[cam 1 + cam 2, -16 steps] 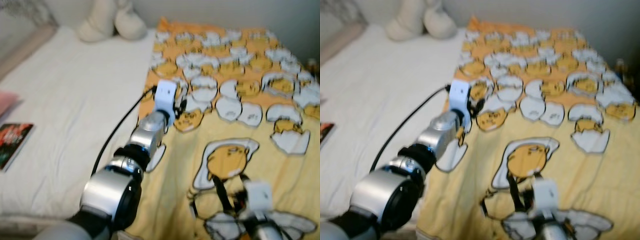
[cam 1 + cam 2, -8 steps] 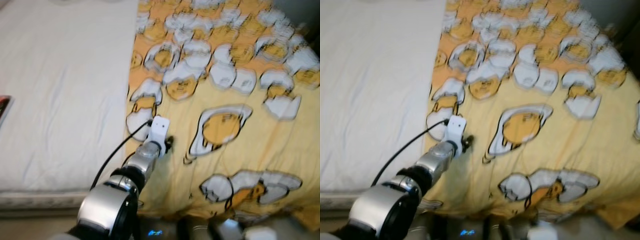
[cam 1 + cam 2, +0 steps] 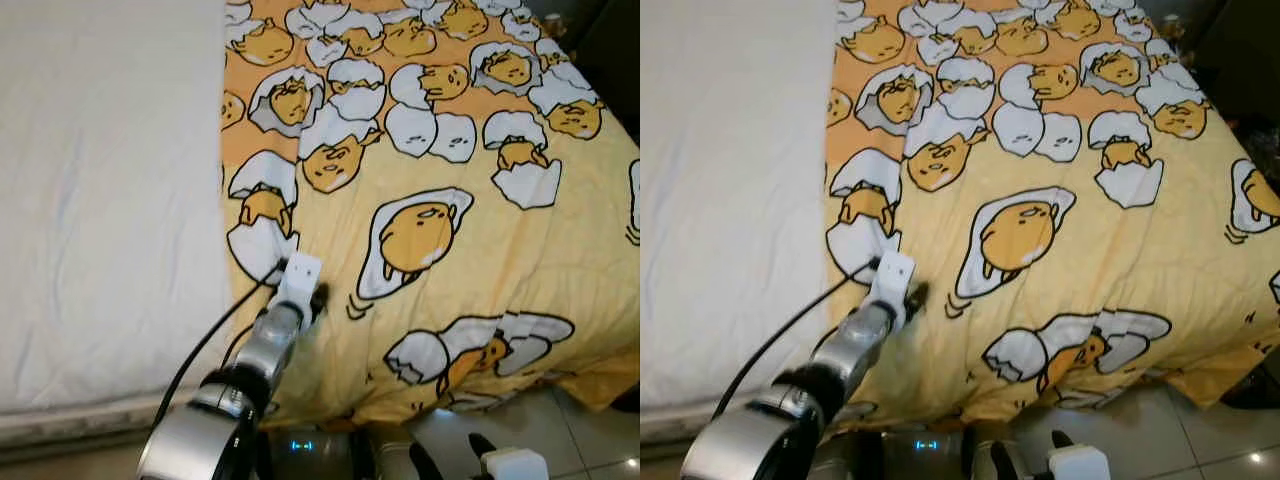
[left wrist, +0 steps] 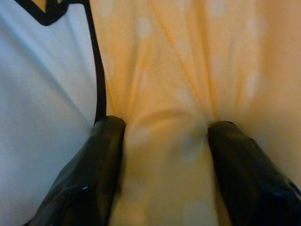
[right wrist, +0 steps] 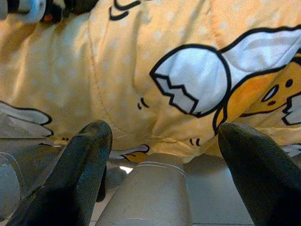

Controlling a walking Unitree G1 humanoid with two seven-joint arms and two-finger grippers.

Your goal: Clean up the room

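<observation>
In the left eye view a yellow blanket covered the right part of the bed, printed with cartoon egg yolks in cracked white shells and fried-egg shapes outlined in black. It was orange toward the far end and paler yellow toward the near edge, where it hung over the side of the bed above a tiled floor. A white sheet lay bare on the left part of the bed. The left gripper reached to the blanket near its left border, just below a shell print, with a black cable running back along the silver arm. The right gripper sat low at the foot of the bed, below the hanging edge.

The right eye view showed the same scene, with the blanket's near corner drooping toward the floor on the right.

In the left wrist view the two black fingers stood apart and pressed into the blanket, a raised fold of yellow dotted cloth between them; one finger touched the black outline of a white print.

In the right wrist view the fingers were spread wide and held nothing, aimed at the blanket's hanging edge, where a cracked shell and an orange yolk face showed.
</observation>
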